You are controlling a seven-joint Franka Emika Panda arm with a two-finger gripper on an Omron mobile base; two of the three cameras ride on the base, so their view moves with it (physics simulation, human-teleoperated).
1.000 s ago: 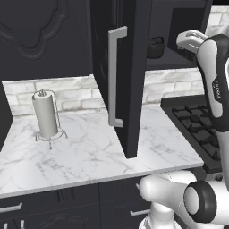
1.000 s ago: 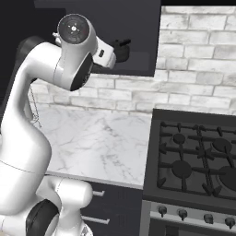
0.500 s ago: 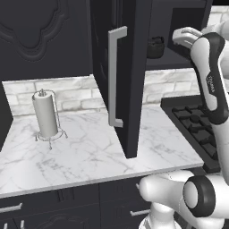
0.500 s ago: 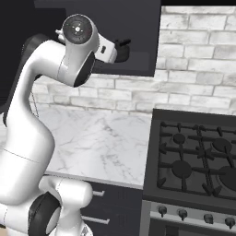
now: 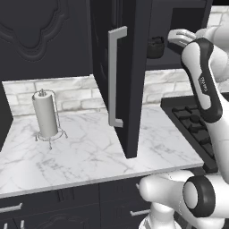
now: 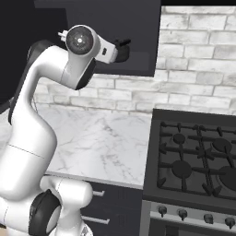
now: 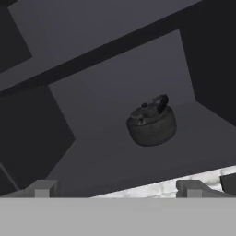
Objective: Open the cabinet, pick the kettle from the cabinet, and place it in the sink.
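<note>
One relation deciding the reach: kettle [image 7: 152,122] sitting on the floor of the cabinet [image 5: 129,76], door already swung out, dead ahead of the gripper [image 7: 115,188] and slightly right of its centreline in the hand view. Fingers [image 7: 44,188] spread wide, holding nothing. Well apart from the kettle; probably needing a straight push in, nudging right. Sink out of frame.

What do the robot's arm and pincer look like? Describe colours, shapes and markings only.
The arm has glossy white rounded segments with black bands at the joints, a grey disc capping one joint, and small light lettering on a black panel. The pincer has two small blocky grey finger tips.
</note>
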